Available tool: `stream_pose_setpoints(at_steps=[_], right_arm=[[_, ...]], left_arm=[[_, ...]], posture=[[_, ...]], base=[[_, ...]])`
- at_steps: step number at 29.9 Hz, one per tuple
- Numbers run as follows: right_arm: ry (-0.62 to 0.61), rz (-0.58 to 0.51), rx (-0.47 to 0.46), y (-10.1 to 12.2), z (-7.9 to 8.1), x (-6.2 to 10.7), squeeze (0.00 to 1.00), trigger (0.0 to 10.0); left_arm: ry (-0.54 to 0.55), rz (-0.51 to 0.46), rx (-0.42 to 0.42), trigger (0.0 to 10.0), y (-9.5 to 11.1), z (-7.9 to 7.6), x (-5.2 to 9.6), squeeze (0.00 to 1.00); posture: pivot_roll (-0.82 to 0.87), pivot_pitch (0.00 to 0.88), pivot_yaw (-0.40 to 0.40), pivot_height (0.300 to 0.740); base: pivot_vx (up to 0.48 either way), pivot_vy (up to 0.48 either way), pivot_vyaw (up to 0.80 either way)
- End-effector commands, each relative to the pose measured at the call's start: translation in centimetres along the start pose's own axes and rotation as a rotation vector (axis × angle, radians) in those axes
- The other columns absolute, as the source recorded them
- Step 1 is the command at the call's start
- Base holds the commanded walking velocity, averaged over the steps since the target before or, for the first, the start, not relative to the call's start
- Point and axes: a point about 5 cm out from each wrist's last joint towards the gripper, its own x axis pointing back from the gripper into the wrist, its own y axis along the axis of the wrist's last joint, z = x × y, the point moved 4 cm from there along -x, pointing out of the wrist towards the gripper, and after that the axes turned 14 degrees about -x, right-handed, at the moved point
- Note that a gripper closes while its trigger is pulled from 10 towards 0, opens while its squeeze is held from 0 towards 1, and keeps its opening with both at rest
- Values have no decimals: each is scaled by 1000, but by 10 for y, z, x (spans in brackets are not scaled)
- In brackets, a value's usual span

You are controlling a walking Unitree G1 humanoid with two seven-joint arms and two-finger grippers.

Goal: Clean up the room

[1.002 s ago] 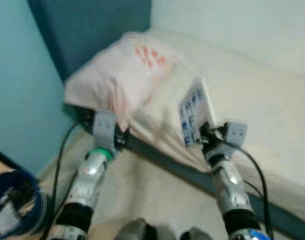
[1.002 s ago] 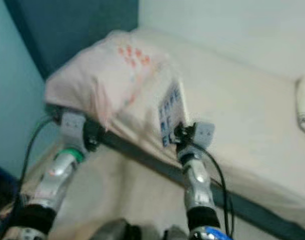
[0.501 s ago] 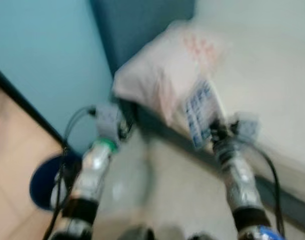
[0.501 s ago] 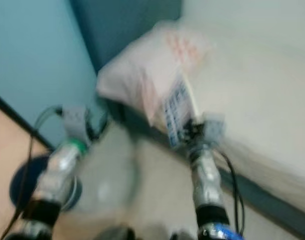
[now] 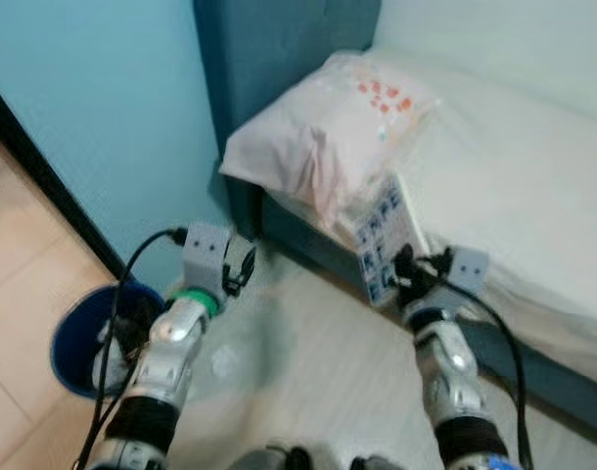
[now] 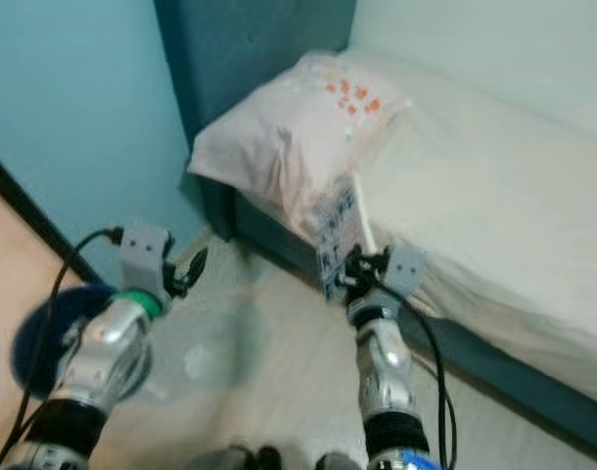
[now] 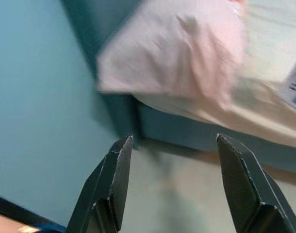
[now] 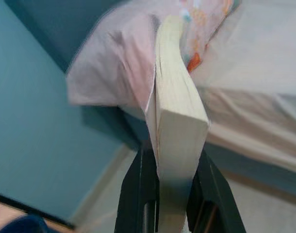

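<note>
A thick book [image 5: 385, 240] with a white cover and blue letters stands upright in my right gripper [image 5: 404, 269], which is shut on its lower end. It hangs over the floor just in front of the bed's edge, below the pillow [image 5: 328, 127]. In the right wrist view the book's cream page edge [image 8: 176, 111] sits between the two black fingers [image 8: 137, 194]. My left gripper [image 5: 242, 266] is open over the pale floor near the headboard's corner. The left wrist view shows nothing between its fingers [image 7: 116, 174].
A bed with a white sheet [image 5: 514, 176] and a dark blue frame fills the right side. A blue headboard [image 5: 279, 49] meets the teal wall [image 5: 93, 88]. A round blue bin [image 5: 78, 343] stands on the floor at lower left, beside the black baseboard.
The whole view has swung left and drawn back from the bed, so the blue bin and more of the wall and floor show. The book stays in my right gripper.
</note>
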Motion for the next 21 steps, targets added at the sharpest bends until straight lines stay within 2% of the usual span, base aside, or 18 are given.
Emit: stream_pose_setpoints(at_steps=[1,10,14,21], right_arm=[[-1,-13,-13,-1,-1,4,0,10000],[-2,-18,-22,-1,-1,4,0,10000],[-6,-20,-25,-1,-2,5,0,10000],[-8,-20,-28,-1,-3,5,0,10000]], left_arm=[[-29,23,-2,10000,-8,-8,4,0],[-36,17,-23,10000,-7,-8,4,0],[-41,22,25,10000,-8,-9,5,0],[-28,70,-20,10000,-15,-8,3,0]], posture=[[107,51,118,737],[111,52,120,737],[112,52,121,737],[114,56,121,737]], base=[[0,-480,0],[0,-480,0],[0,-439,0],[0,0,0]])
